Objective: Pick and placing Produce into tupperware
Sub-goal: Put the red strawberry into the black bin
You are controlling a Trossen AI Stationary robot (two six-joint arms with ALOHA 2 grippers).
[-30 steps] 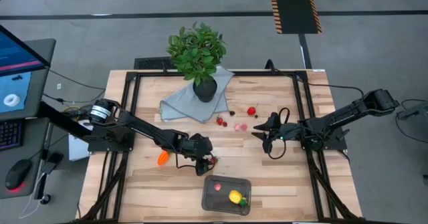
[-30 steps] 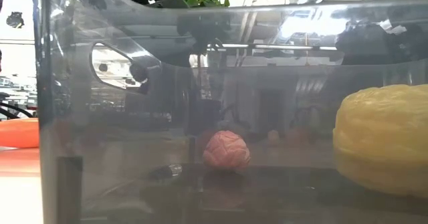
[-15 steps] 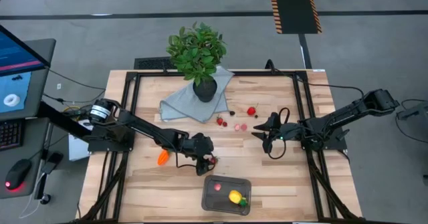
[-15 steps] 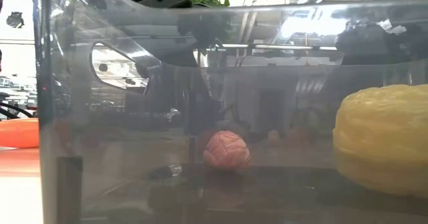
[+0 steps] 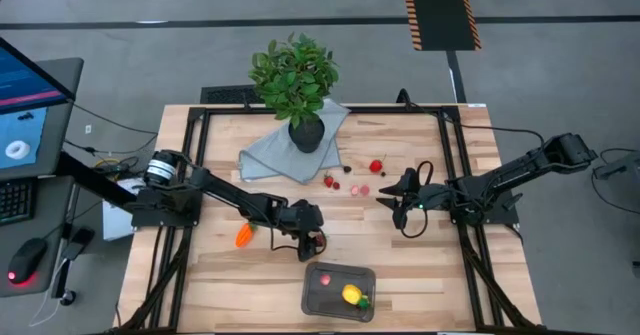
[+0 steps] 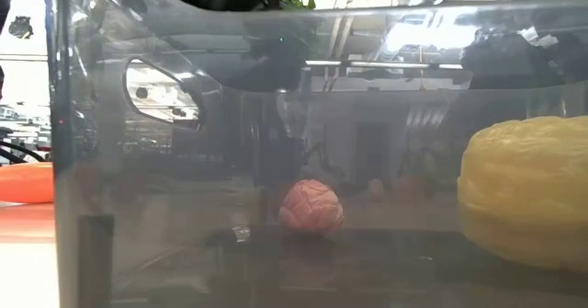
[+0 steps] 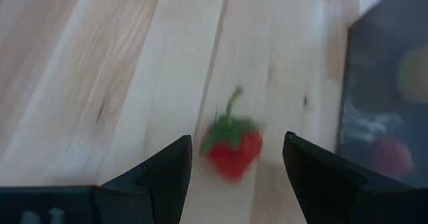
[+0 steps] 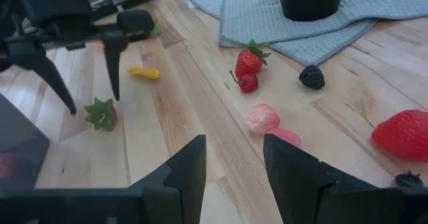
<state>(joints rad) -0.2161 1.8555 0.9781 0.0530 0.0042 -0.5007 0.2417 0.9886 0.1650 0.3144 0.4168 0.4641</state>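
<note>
With its dark fingers spread, the left gripper should descend squarely astride the small red, green-capped strawberry lying between them on the pale wooden table, then pinch.

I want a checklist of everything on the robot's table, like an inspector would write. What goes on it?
Surface: wooden slat table.
Job's things: clear plastic tub holds yellow pineapple and pink berry; red strawberry lies outside it; orange carrot; more berries near the cloth.
Clutter: leafy potted plant on grey cloth.
Grippers: left gripper open around the strawberry; right gripper open, empty.
Cables: black cable by the right arm.
Surroundings: grey floor, monitor.
</note>
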